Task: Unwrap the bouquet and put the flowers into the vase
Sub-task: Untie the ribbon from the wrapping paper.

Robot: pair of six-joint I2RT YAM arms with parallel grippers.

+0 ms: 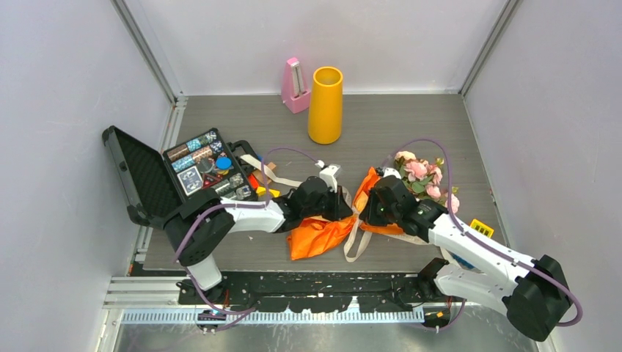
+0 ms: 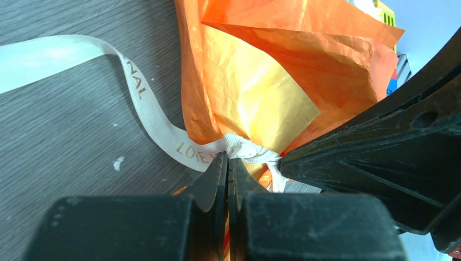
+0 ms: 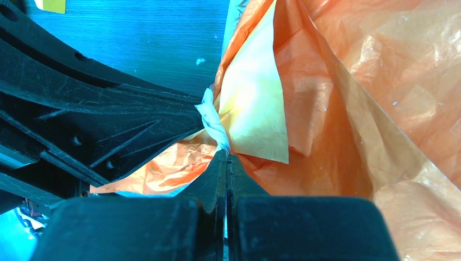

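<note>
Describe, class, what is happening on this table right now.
Two robot arms are working on the bouquet, which lies on the table between them. The left tool and the right tool are both shut on the beige ribbon at its knot. The orange paper is still around the pink roses, and the yellow vase stands upright behind, holding no flowers.

Lab cell, 3 white walls (image 1: 381, 37) (aluminium posts (image 1: 149, 53))

1. One bouquet (image 1: 422, 174) of pink artificial roses in crinkled orange paper.
2. One beige ribbon (image 2: 147, 109) with printed letters.
3. One tall yellow-orange cylinder vase (image 1: 326, 105).
4. One pink pyramid-shaped metronome (image 1: 295, 86).
5. One open black hard case (image 1: 143, 176) of small items.
</note>
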